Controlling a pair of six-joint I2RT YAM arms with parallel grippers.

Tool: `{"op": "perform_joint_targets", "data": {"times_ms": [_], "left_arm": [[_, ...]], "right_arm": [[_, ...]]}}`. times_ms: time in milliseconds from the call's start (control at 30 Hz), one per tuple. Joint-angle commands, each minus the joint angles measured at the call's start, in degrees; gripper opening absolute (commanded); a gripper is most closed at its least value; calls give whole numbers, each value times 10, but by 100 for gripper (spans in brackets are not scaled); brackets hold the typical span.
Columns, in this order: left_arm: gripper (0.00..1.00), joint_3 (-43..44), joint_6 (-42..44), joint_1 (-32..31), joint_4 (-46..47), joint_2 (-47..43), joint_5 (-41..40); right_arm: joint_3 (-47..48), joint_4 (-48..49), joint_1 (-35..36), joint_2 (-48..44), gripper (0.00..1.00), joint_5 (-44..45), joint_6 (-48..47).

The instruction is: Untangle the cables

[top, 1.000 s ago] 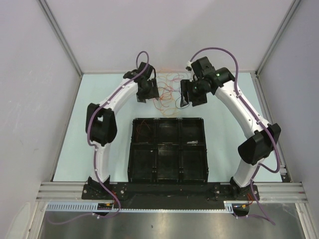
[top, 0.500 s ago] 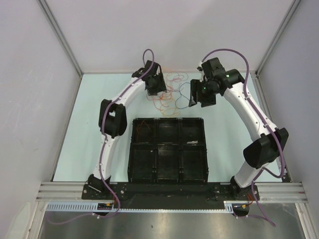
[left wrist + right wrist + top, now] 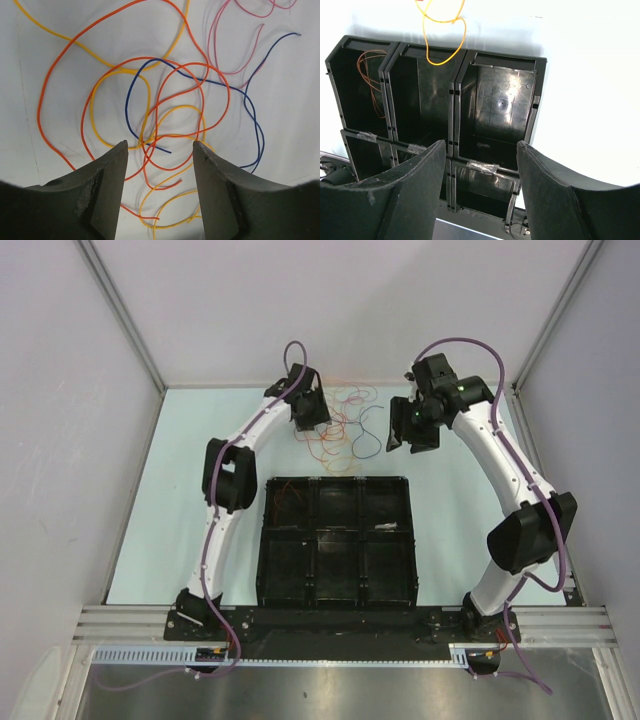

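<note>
Left gripper [image 3: 160, 150] parted, empty, above cables [image 3: 148, 136]; loops sprawl, no single axis. Right gripper [image 3: 481, 150] parted, empty.

Glossy black plastic tray [image 3: 500, 105]; thin smooth-coated cables [image 3: 150, 137] (orange, yellow, blue) on matt pale table [image 3: 300, 125].

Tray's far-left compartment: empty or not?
Not empty: a thin orange cable lies looped inside the far-left compartment of the tray.

The left gripper [image 3: 160, 145] hangs with its two dark fingers [image 3: 107, 190] spread above a loose tangle of cables [image 3: 165, 115]. An orange cable [image 3: 39, 100], a yellow cable [image 3: 65, 39], a dark blue cable [image 3: 128, 95] and a pink cable [image 3: 211, 40] cross on a white surface [image 3: 290, 100].
</note>
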Motion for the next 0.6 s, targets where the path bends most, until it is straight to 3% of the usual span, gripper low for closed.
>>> {"op": "perform_joint_targets", "data": {"times_ms": [0, 167, 333, 567], "left_arm": [[59, 37, -10, 5, 19, 10, 8], [56, 44, -11, 6, 28, 19, 21], [46, 51, -12, 6, 36, 25, 28], [47, 57, -14, 6, 30, 33, 19]], "right_arm": [[28, -7, -5, 12, 63, -2, -5], [34, -10, -7, 24, 62, -7, -9], [38, -10, -10, 28, 62, -8, -10], [42, -14, -13, 32, 62, -11, -12]]}}
